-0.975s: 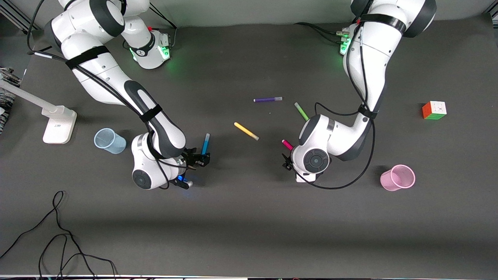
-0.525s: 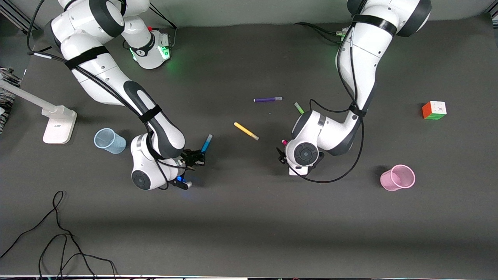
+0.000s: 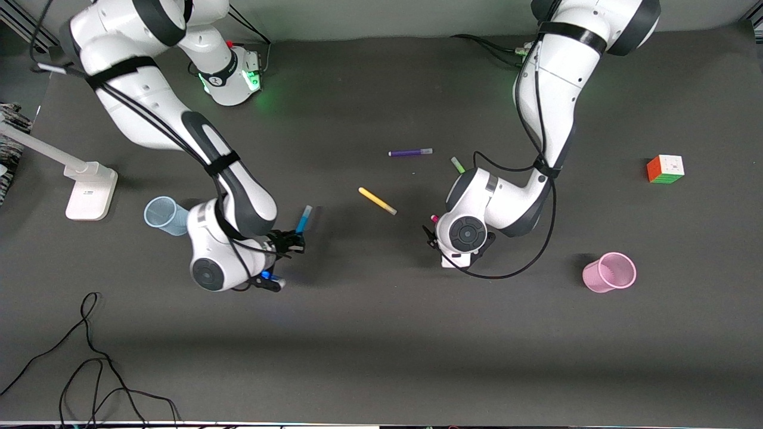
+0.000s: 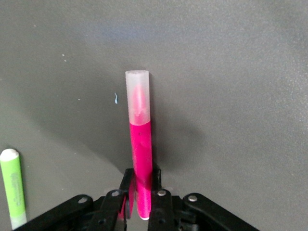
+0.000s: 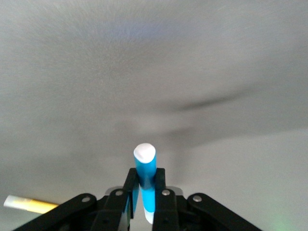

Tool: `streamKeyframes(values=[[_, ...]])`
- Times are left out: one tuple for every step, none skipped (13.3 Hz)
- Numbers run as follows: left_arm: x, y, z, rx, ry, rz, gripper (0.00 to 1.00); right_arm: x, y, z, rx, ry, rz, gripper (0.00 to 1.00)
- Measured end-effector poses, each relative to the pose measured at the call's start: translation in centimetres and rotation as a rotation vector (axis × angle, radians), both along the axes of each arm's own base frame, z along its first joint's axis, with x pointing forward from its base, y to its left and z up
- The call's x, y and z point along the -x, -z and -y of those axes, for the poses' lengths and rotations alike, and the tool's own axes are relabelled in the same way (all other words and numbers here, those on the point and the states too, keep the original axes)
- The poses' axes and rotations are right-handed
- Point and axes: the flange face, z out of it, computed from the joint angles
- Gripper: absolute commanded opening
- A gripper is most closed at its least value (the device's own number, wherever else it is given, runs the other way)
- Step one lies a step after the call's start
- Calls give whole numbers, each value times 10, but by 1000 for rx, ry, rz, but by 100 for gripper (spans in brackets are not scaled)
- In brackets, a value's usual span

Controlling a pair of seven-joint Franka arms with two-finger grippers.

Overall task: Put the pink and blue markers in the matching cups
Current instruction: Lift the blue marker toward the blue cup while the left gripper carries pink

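A dark grey tabletop (image 3: 369,333) carries a scatter of pens and cups. A purple pen (image 3: 410,152) lies farthest from the front camera, a yellow pen (image 3: 377,201) nearer, a green pen (image 3: 457,164) beside the left arm. The blue cup (image 3: 162,214) stands toward the right arm's end, the pink cup (image 3: 610,272) and a colour cube (image 3: 665,168) toward the left arm's. A white lamp base (image 3: 90,190) and a loose black cable (image 3: 89,369) sit at the right arm's end.

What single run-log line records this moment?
right gripper: shut on blue marker | left gripper: shut on pink marker | blue cup, pink cup: empty
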Motion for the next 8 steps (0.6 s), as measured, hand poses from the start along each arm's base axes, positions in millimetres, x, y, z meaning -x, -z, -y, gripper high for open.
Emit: streamKeyframes(values=[[1,1,0,-1,0,-2,0,-3,-16,5,6,-1,15,0],[1,1,-1,-1,0,-2,0,-4,-29,7,14,-8,33,0],[1,1,-1,-1,-1,-2,0,-5,-40,9,36,-27,55,0],[0,1,-1,-1,-1,-1,0,-5,-53,13,67,-55,85,0],[-2,-1,-2,-1,-4,3,0,-4,-67,19,98,-84,121,0],[-6,-6,-5,-1,-9,7,0,-3,-83,33,119,-114,166,0],[-14,-16,-10,-6,-16,0,0,-2,-97,53,125,-147,215,0],[-26,-34,-19,-11,-25,-18,0,2,-111,81,126,-181,266,0]])
